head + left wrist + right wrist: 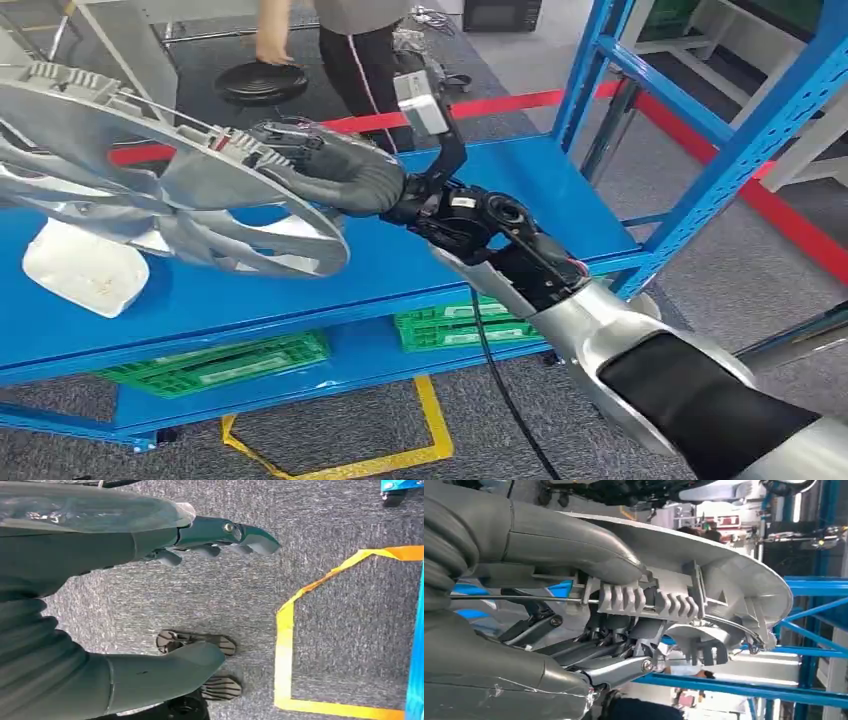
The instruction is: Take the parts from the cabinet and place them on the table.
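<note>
A large silver wheel-shaped part (pixel 150 180) with spokes hangs above the blue shelf (pixel 520 190) of the cabinet, at the left of the head view. My right hand (pixel 330 170) grips its rim, thumb over the top, and the arm reaches in from the lower right. Up close, the thumb (pixel 569 545) presses on the grey ribbed rim of the part (pixel 704 575), with the fingers (pixel 574 650) underneath. My left hand (pixel 150 605) hangs over the carpet with its fingers apart and nothing in it.
A white bag-like object (pixel 85 270) lies on the shelf under the part. Green crates (pixel 230 360) sit on the lower shelf. Blue uprights (pixel 750 140) rise at the right. A person (pixel 350 50) stands behind the cabinet. Yellow floor tape (pixel 285 645) marks the carpet.
</note>
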{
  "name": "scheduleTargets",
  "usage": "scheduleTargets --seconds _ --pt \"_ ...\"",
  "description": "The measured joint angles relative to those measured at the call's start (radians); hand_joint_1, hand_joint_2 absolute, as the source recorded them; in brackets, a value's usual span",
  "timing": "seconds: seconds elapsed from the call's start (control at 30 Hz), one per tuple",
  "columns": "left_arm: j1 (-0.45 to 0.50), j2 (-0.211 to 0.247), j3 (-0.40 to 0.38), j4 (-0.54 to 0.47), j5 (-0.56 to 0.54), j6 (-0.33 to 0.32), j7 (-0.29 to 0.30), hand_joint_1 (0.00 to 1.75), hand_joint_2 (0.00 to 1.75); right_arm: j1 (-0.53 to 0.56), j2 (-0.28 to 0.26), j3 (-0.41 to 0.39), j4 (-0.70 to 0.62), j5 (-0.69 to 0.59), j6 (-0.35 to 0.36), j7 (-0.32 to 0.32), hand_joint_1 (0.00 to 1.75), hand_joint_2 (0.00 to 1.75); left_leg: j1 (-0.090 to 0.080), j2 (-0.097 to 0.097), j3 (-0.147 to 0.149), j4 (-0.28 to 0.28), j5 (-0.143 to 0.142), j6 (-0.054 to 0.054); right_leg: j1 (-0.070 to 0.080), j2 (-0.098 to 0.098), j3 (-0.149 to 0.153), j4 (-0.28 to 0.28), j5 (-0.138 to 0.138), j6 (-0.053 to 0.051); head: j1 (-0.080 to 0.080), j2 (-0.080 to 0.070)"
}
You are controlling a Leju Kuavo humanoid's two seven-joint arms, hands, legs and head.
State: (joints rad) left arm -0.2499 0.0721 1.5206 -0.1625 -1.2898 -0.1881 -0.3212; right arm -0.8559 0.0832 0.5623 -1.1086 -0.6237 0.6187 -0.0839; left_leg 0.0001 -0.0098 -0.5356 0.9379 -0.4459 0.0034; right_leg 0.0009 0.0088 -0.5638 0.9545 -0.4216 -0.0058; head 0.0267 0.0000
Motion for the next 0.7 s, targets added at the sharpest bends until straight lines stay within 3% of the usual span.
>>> scheduleTargets --seconds 0.13,0.17,0.2,0.27,0.3,0.33,0.37,0.4,0.47,0.5,0.53,0.57,0.63,0.67,0.7 --pt "-0.001 0.003 0.0 0.0 -0.005 0.0 0.002 0.0 1.75 0.006 0.0 0.0 0.0 0.003 -0.006 -0.001 1.75 1.75 -0.002 0.0 0.0 -0.004 0.002 0.013 -0.001 0.0 0.003 -0.008 0.005 0.01 -0.004 0.0" --pt "-0.001 0.002 0.0 0.0 -0.006 0.0 0.003 0.0 1.75 0.008 0.0 -0.001 -0.001 0.003 -0.01 0.0 1.75 1.75 0.014 0.004 0.013 -0.022 0.01 0.016 -0.001 -0.001 0.0 -0.002 -0.003 0.012 -0.005 0.0" --pt "-0.002 0.002 0.0 0.0 -0.006 0.0 0.003 0.0 1.75 0.008 0.0 -0.001 0.0 0.004 -0.011 0.0 1.75 1.75 0.013 0.002 0.019 -0.029 0.012 0.018 0.0 -0.001 -0.017 0.026 -0.021 0.017 0.001 0.0" --pt "-0.003 0.002 0.0 0.0 -0.009 0.0 0.006 0.0 1.75 0.011 0.0 -0.002 0.0 0.009 -0.016 0.0 1.75 1.75 0.015 0.003 0.021 -0.029 0.011 0.02 -0.006 -0.001 -0.094 0.192 -0.099 0.023 0.01 0.0" --pt "-0.003 0.002 0.0 0.0 -0.009 0.0 0.006 0.0 1.75 0.017 -0.001 -0.002 0.0 0.013 -0.018 0.0 1.75 1.75 0.016 0.003 0.021 -0.029 0.01 0.021 -0.01 -0.002 -0.134 0.271 -0.124 0.028 0.011 0.0" --pt "-0.003 0.002 0.0 0.0 -0.011 0.0 0.006 0.0 1.75 0.023 -0.001 -0.002 0.0 0.014 -0.019 0.001 1.75 1.75 0.019 0.001 0.022 -0.028 0.008 0.019 -0.014 -0.002 -0.158 0.312 -0.127 0.032 0.012 0.0" --pt "-0.002 0.001 0.0 0.0 -0.012 0.0 0.008 0.0 1.75 0.028 -0.001 -0.002 0.0 0.015 -0.021 0.002 1.75 1.75 0.022 -0.003 0.026 -0.028 0.005 0.015 -0.019 -0.002 -0.158 0.304 -0.105 0.036 0.014 0.0" --pt "-0.003 0.001 0.0 0.0 -0.012 -0.001 0.009 0.0 1.75 0.03 -0.002 -0.002 0.0 0.017 -0.024 0.005 1.75 1.75 0.026 -0.008 0.03 -0.026 0.001 0.008 -0.024 -0.002 -0.138 0.255 -0.067 0.04 0.016 0.0" --pt "-0.004 0.001 0.0 0.0 -0.015 -0.002 0.01 0.0 1.75 0.031 -0.003 -0.002 0.0 0.017 -0.027 0.007 1.75 1.75 0.034 -0.018 0.038 -0.013 -0.015 -0.01 -0.034 0.002 -0.053 0.064 0.039 0.048 0.023 0.0" --pt "-0.004 0.002 0.0 0.0 -0.015 -0.002 0.01 0.0 1.75 0.032 -0.005 -0.003 0.0 0.016 -0.027 0.006 1.75 1.75 0.036 -0.02 0.031 -0.011 -0.021 -0.018 -0.036 0.026 -0.043 0.046 0.015 0.053 0.025 0.0" --pt "-0.009 0.002 0.0 0.0 -0.016 -0.002 0.011 0.0 1.75 0.033 -0.005 -0.003 -0.001 0.016 -0.028 0.006 1.75 1.75 0.031 -0.023 0.022 0.004 -0.023 -0.026 -0.034 0.03 -0.027 0.026 0.014 0.047 0.026 0.0" --pt "-0.011 0.002 0.0 0.0 -0.018 -0.002 0.011 0.0 1.75 0.035 -0.005 -0.002 -0.001 0.016 -0.029 0.005 1.75 1.75 0.035 -0.026 0.01 0.002 -0.018 -0.034 -0.029 0.026 -0.031 0.03 0.002 0.034 0.026 0.0" --pt "-0.009 0.001 0.0 0.0 -0.02 -0.002 0.011 0.0 1.75 0.039 -0.007 -0.004 -0.001 0.016 -0.034 0.006 1.75 1.75 0.04 -0.029 0.01 -0.001 -0.017 -0.044 -0.025 0.023 -0.037 0.031 0.0 0.022 0.026 0.0" --pt "-0.01 0.002 0.0 0.0 -0.021 -0.002 0.012 0.0 1.75 0.037 -0.007 -0.004 -0.002 0.017 -0.034 0.007 1.75 1.75 0.041 -0.027 0.009 0.001 -0.025 -0.05 -0.031 0.019 -0.029 0.025 0.0 0.013 0.027 0.0" --pt "-0.012 0.002 0.0 0.0 -0.021 -0.002 0.011 0.0 1.75 0.037 -0.007 -0.004 -0.002 0.018 -0.034 0.008 1.75 1.75 0.039 -0.007 -0.003 0.035 -0.041 -0.052 -0.03 0.014 -0.023 0.022 -0.002 0.006 0.014 0.0"
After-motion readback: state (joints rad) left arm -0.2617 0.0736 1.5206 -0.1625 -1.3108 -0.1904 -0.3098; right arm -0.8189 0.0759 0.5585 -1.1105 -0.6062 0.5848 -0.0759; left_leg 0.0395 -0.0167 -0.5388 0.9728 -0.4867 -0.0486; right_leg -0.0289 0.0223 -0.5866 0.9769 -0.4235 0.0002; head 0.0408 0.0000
